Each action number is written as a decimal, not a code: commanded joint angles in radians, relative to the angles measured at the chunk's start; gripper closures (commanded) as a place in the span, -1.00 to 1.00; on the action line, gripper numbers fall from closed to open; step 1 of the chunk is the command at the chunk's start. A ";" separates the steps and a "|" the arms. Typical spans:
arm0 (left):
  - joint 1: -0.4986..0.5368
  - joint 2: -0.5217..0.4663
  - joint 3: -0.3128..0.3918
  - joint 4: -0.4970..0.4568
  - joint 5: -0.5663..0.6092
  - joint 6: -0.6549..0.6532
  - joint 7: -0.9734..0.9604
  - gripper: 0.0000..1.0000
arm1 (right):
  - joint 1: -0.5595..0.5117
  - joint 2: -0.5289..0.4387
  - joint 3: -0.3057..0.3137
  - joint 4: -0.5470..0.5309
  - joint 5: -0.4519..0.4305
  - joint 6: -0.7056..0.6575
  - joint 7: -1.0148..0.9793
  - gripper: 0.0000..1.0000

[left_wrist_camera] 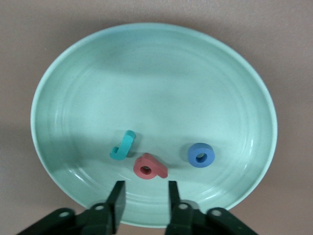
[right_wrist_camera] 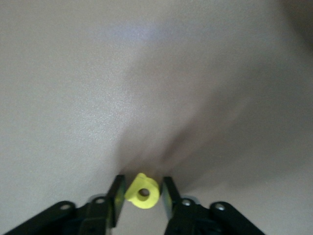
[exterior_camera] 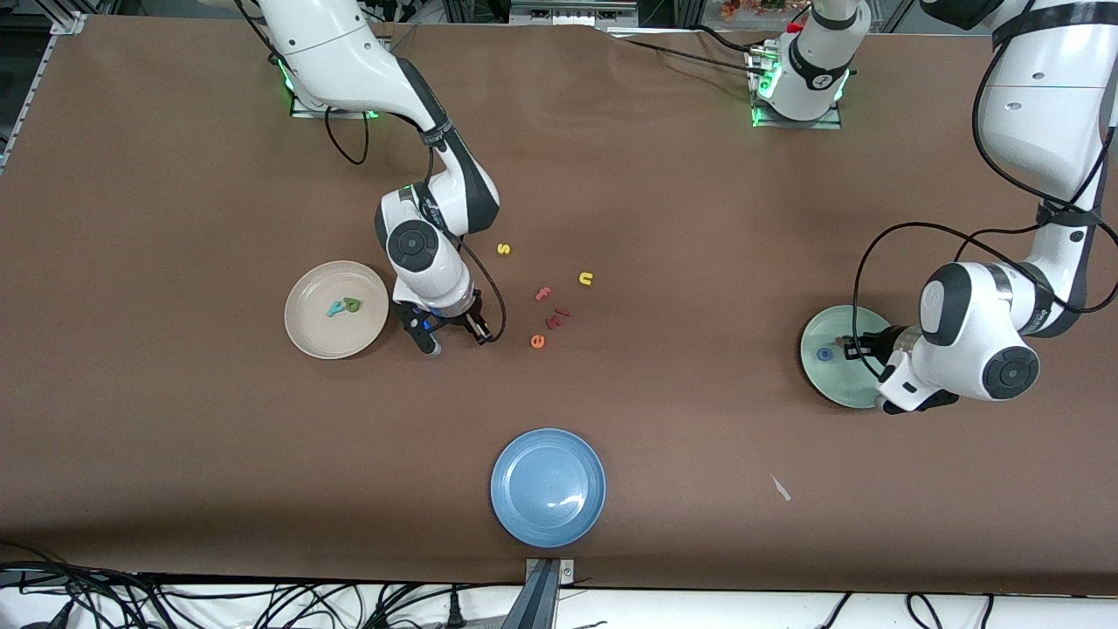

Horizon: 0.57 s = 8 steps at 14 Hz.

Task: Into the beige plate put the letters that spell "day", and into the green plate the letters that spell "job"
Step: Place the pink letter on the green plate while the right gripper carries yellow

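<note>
The beige plate point(exterior_camera: 336, 342) lies toward the right arm's end and holds the teal "y" point(exterior_camera: 334, 308) and the green "d" point(exterior_camera: 351, 304). Beside it, low at the table, my right gripper point(exterior_camera: 434, 342) point(right_wrist_camera: 143, 193) is closing on the yellow "a" point(right_wrist_camera: 143, 191). The front view hides that letter. The green plate point(exterior_camera: 838, 384) point(left_wrist_camera: 146, 73) lies toward the left arm's end. In it are the teal "j" point(left_wrist_camera: 123, 146), the pinkish-red "b" point(left_wrist_camera: 149, 166) point(exterior_camera: 841, 342) and the blue "o" point(left_wrist_camera: 201, 155) point(exterior_camera: 824, 354). Over its rim my left gripper point(exterior_camera: 860, 348) point(left_wrist_camera: 145, 193) is open and holds nothing.
A blue plate point(exterior_camera: 548, 487) sits near the front edge. Loose letters lie mid-table: yellow "s" point(exterior_camera: 503, 249), yellow "n" point(exterior_camera: 585, 279), salmon "f" point(exterior_camera: 542, 294), dark red pieces point(exterior_camera: 559, 316) and orange "e" point(exterior_camera: 537, 341). A white scrap point(exterior_camera: 780, 487) lies toward the left arm's end.
</note>
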 commanded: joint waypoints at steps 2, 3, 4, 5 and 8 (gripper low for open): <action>0.007 -0.131 -0.007 -0.007 0.022 -0.004 0.007 -1.00 | 0.012 0.015 -0.006 0.011 0.008 0.012 -0.012 0.80; 0.005 -0.180 -0.008 -0.007 0.022 -0.005 0.006 -1.00 | 0.012 0.010 -0.008 0.011 0.005 0.004 -0.015 0.80; 0.005 -0.238 -0.010 -0.007 0.022 -0.022 0.003 -1.00 | 0.011 -0.007 -0.011 0.011 0.003 -0.014 -0.023 0.80; -0.001 -0.290 -0.010 -0.005 0.022 -0.061 0.006 -1.00 | 0.011 -0.021 -0.016 0.011 0.003 -0.049 -0.041 0.80; -0.003 -0.444 -0.013 0.009 0.013 -0.140 0.028 -1.00 | 0.009 -0.082 -0.071 0.009 0.002 -0.184 -0.177 0.80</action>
